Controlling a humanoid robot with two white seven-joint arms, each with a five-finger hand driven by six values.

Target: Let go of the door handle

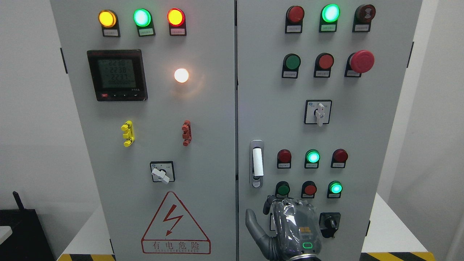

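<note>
The door handle (256, 163) is a white lever in a metal plate with a keyhole at its foot, upright at the left edge of the right cabinet door (362, 130). My right hand (270, 210) rises from the bottom edge, its grey back facing me, just below and slightly right of the handle. It is apart from the handle and holds nothing. The thumb (253, 226) is spread out to the left, and the fingers (269, 204) look loosely bent toward the door panel. My left arm does not show.
The grey cabinet has two closed doors. The left door (203, 145) carries lamps, a meter (117, 75), a rotary switch (161, 172) and a warning triangle (175, 224). Around my hand are push buttons (310, 189) and a black knob (329, 222). A red emergency button (361, 61) juts out higher up.
</note>
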